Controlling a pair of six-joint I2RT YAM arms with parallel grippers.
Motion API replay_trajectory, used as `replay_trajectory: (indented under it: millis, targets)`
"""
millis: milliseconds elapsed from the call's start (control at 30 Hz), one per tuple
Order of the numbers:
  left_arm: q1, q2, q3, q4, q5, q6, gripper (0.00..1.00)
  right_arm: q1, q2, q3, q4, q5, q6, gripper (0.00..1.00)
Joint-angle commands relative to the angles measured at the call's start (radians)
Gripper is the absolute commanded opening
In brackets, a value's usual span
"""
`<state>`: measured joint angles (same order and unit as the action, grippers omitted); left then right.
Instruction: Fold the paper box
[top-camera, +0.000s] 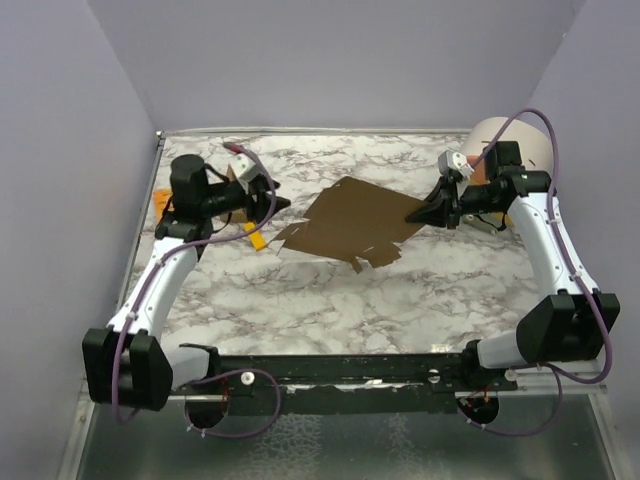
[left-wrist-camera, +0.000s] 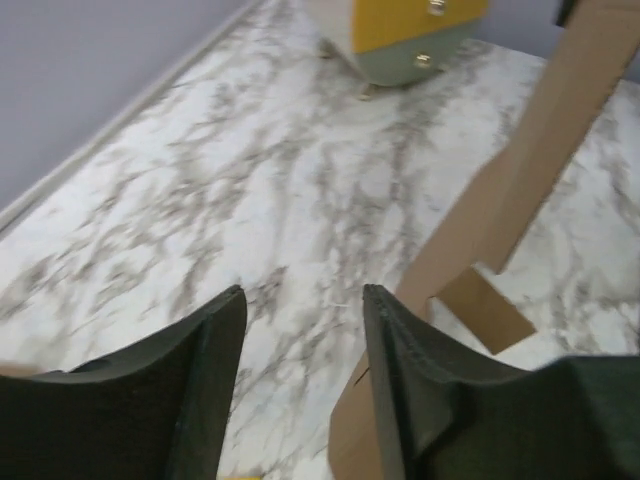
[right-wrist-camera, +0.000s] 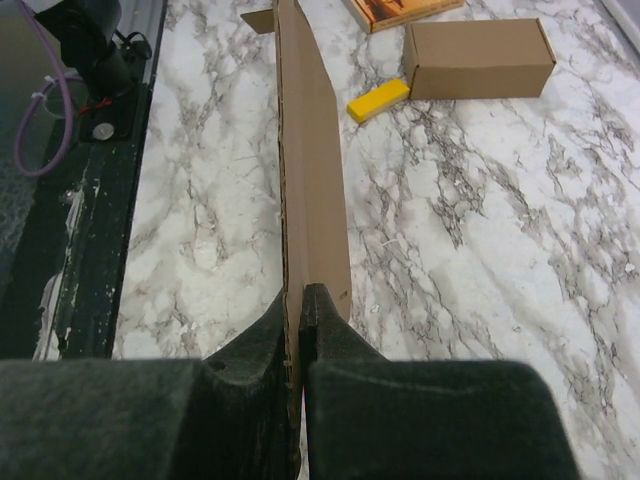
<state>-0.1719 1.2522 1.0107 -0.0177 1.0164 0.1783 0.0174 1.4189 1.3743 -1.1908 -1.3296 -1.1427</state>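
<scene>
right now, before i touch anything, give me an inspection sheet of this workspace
surface: marble table, no spills seen
job's things: paper box, unfolded sheet, right edge pinched and lifted
clutter: ready-made box, yellow block, orange booklet
grippers: left gripper open, empty, beside the sheet; right gripper shut on the sheet's edge
cables: purple cables looped along both arms, off the sheet
surroundings: lavender walls on three sides

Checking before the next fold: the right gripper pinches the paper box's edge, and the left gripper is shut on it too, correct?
Not quite. The left gripper is open, the paper box outside its fingers, as the left wrist view shows. The right gripper does pinch the edge.
</scene>
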Motion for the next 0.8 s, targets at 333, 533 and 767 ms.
replay_trajectory:
  millis: [333,533,767]
  targets:
    - [0.163,-0.431,-0.415,0.455,-0.376,-0.66,0.69,-0.045,-0.08,-0.033,0.681,0.027,0.844,0.01]
    - [0.133,-0.429,-0.701,1.093,-0.328,-1.012,0.69,-0.05,-0.059,0.127,0.892,0.033,1.209,0.01]
    - [-0.063,-0.337,-0.728,1.204,-0.398,-0.843,0.69,-0.072,-0.011,0.257,1.32,-0.083,1.807,0.01]
